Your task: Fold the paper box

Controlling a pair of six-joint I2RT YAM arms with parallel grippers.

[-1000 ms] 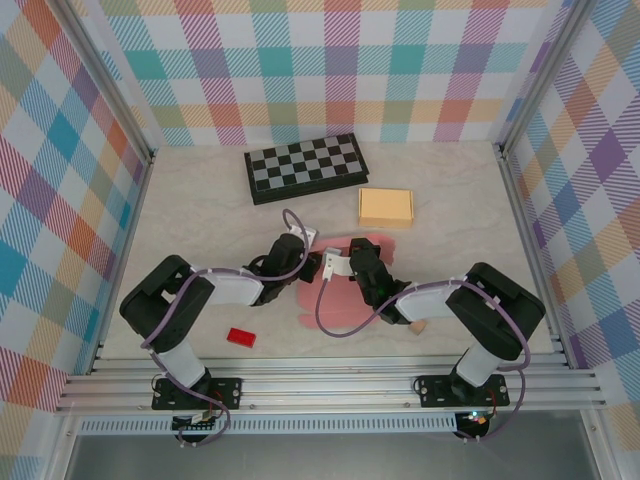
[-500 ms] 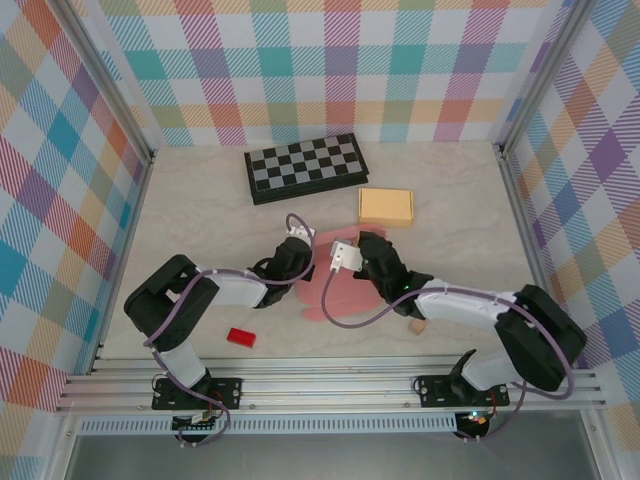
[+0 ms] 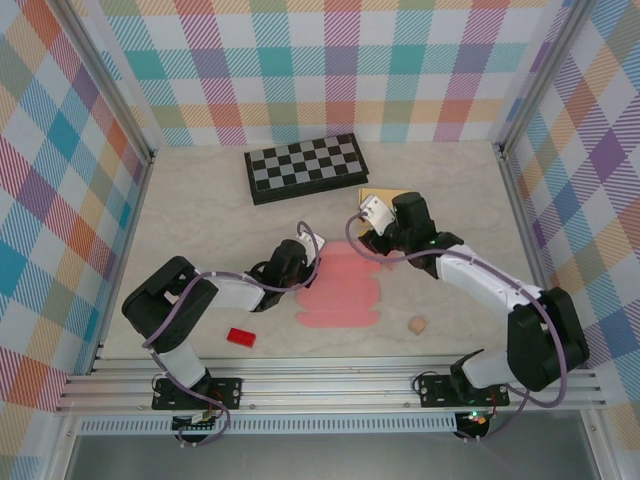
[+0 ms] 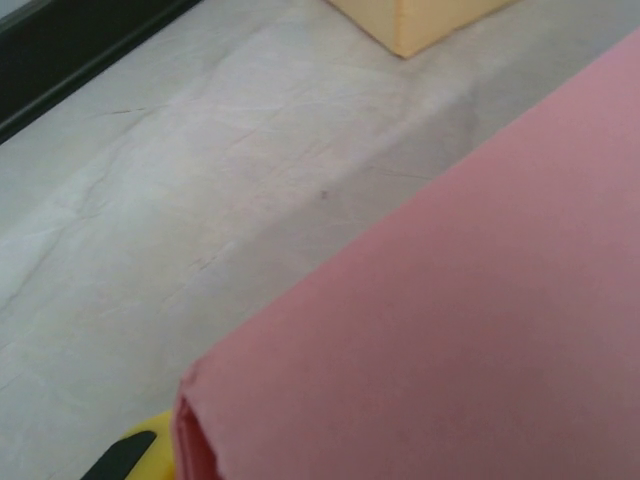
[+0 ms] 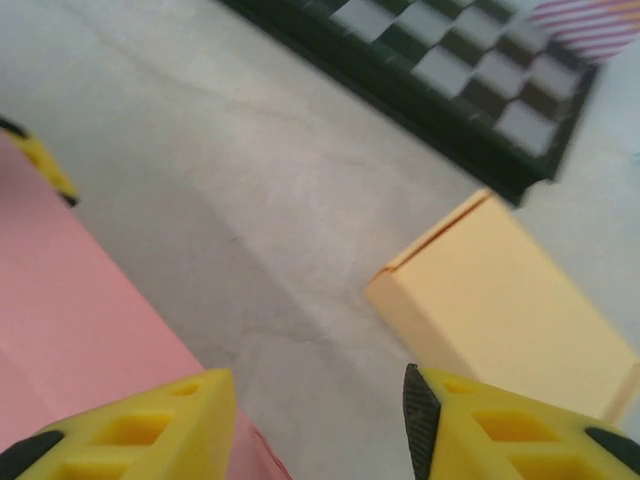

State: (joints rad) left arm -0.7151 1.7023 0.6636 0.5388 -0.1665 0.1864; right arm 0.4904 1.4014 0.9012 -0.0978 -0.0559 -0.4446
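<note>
The paper box is a flat pink sheet with rounded flaps, lying mid-table. My left gripper sits at its upper-left edge. In the left wrist view the pink paper rises over the jaw area with a folded edge beside one yellow finger, so the grip looks shut on it. My right gripper hangs open beyond the sheet's far right corner. In the right wrist view its fingers stand apart over bare table, with the pink sheet to their left.
An orange closed box lies just beyond the right gripper, partly under that arm. A folded chessboard sits at the back. A red block and a small tan cube rest near the front.
My right gripper has opened, left the pink sheet and swung back and right toward the orange box. The sheet now lies flatter. The left gripper has stayed at the sheet's edge.
</note>
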